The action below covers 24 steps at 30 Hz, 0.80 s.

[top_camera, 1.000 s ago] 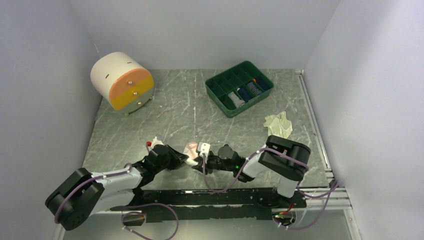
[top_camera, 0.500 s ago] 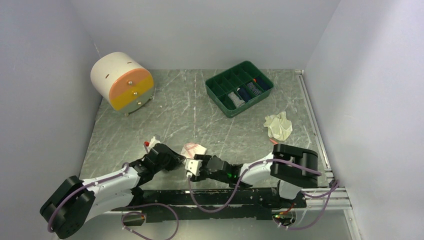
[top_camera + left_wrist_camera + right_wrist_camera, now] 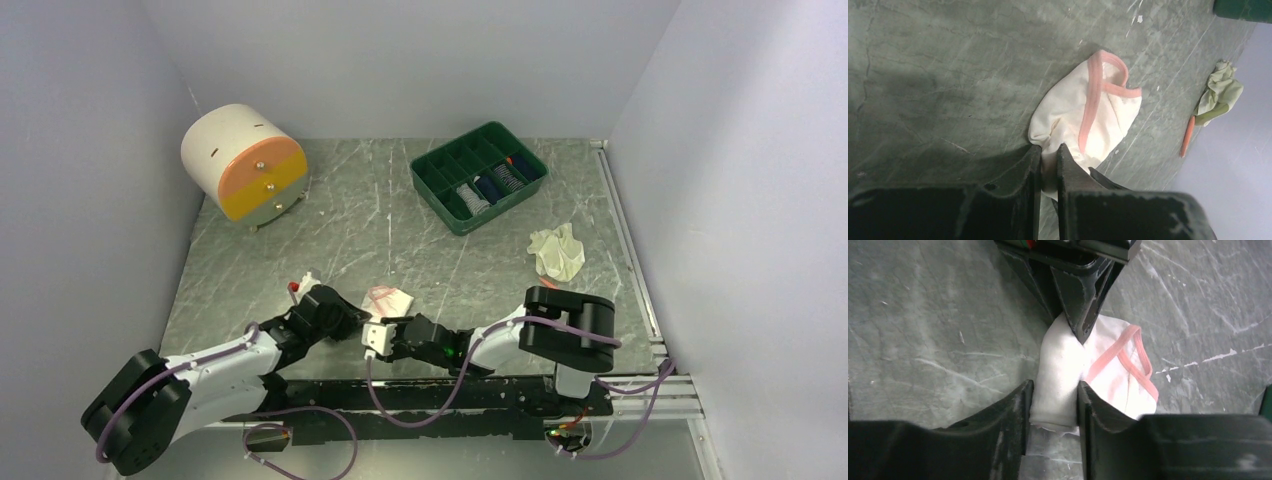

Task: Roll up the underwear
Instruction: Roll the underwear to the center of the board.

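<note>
The white-and-pink underwear [image 3: 387,300] lies on the table near the front middle, partly rolled; it also shows in the left wrist view [image 3: 1093,117] and the right wrist view [image 3: 1108,370]. My left gripper [image 3: 1048,152] is shut on its near corner, seen from above [image 3: 345,315]. My right gripper [image 3: 1054,395] is closing on the rolled white edge of the same garment, seen from above [image 3: 372,335]. The two grippers face each other across the cloth. The cream-white underwear [image 3: 556,250] lies crumpled at the right, also visible in the left wrist view [image 3: 1219,95].
A green divided tray [image 3: 478,176] with small items stands at the back right. A white and orange-yellow drum-shaped drawer box [image 3: 243,162] stands at the back left. A small white and red part sits on the left arm.
My right gripper has turned in place at the cloth's edge. The left gripper has stayed in place on the garment.
</note>
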{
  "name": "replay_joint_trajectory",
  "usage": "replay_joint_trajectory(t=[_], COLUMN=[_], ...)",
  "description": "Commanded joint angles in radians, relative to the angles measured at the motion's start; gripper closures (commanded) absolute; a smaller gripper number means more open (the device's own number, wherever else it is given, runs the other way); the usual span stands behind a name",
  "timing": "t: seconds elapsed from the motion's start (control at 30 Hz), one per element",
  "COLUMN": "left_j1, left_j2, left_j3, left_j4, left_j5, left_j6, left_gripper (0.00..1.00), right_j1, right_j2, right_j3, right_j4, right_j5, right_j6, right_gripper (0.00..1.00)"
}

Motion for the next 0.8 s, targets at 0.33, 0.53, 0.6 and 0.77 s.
replay_joint_trajectory(t=[0.33, 0.53, 0.6, 0.77], left_j1=[0.0, 0.002, 0.002, 0.002], left_j2=[-0.071, -0.29, -0.376, -0.572], left_j3=[-0.03, 0.001, 0.022, -0.009], left_j4=[-0.295, -0.507, -0.618, -0.732], left_j5=[-0.028, 0.054, 0.043, 0.019], left_j6=[0.039, 0.055, 0.062, 0.112], left_gripper=[0.25, 0.14, 0.12, 0.04], right_j1=[-0.052, -0.109, -0.113, -0.125], right_j2=[0.021, 0.016, 0.016, 0.106], right_j3=[0.002, -0.003, -0.017, -0.095], right_j4=[-0.017, 0.048, 0.08, 0.276], right_j5=[-0.291, -0.483, -0.491, -0.49], right_j6=[0.333, 0.7, 0.76, 0.922], right_gripper=[1.0, 1.0, 1.0, 1.0])
